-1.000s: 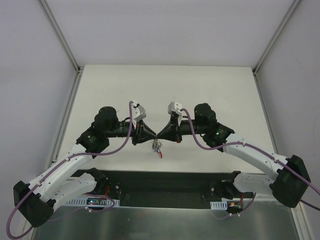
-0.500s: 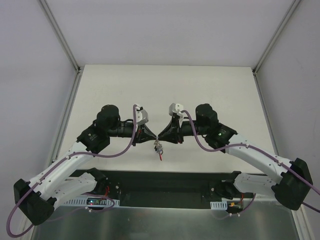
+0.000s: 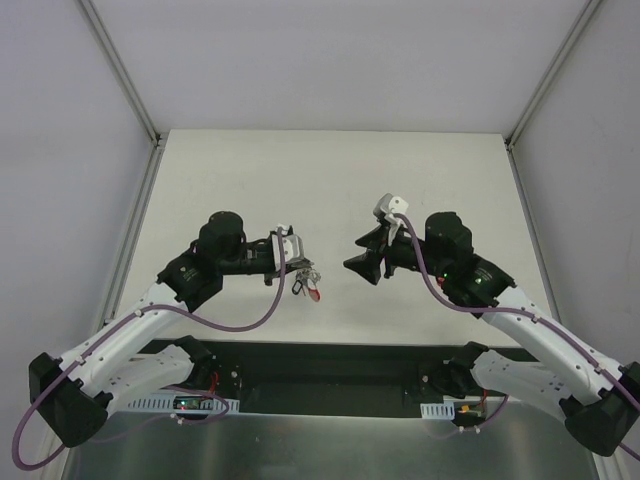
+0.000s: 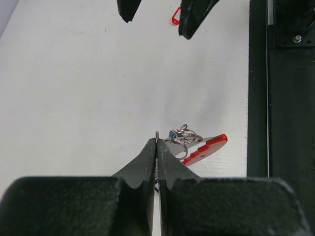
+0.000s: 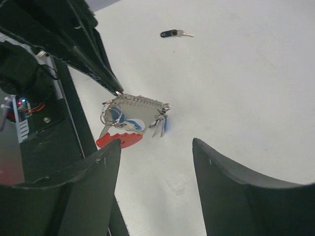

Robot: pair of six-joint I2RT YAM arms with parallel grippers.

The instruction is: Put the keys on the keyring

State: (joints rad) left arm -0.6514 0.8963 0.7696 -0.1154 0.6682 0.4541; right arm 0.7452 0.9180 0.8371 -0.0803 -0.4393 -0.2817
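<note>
My left gripper (image 3: 294, 263) is shut on the edge of the silver keyring (image 4: 184, 135), holding the bunch high above the table. From the keyring (image 5: 109, 114) hang a red tag with a white label (image 5: 120, 140) and small silver keys, one with a blue head (image 5: 164, 124). The red tag (image 3: 316, 293) shows below the left fingers. My right gripper (image 5: 156, 142) is open and empty, a short way right of the bunch. A black-headed key (image 5: 172, 33) lies alone on the table beyond it.
The white table (image 3: 330, 180) runs back to grey walls on three sides. A black base strip (image 4: 280, 123) with the arm mounts lies along the near edge, close beside the hanging bunch.
The right gripper has opened, let go of the bunch and drawn back to the right. The left gripper keeps the keyring, which has shifted slightly left and swung sideways.
</note>
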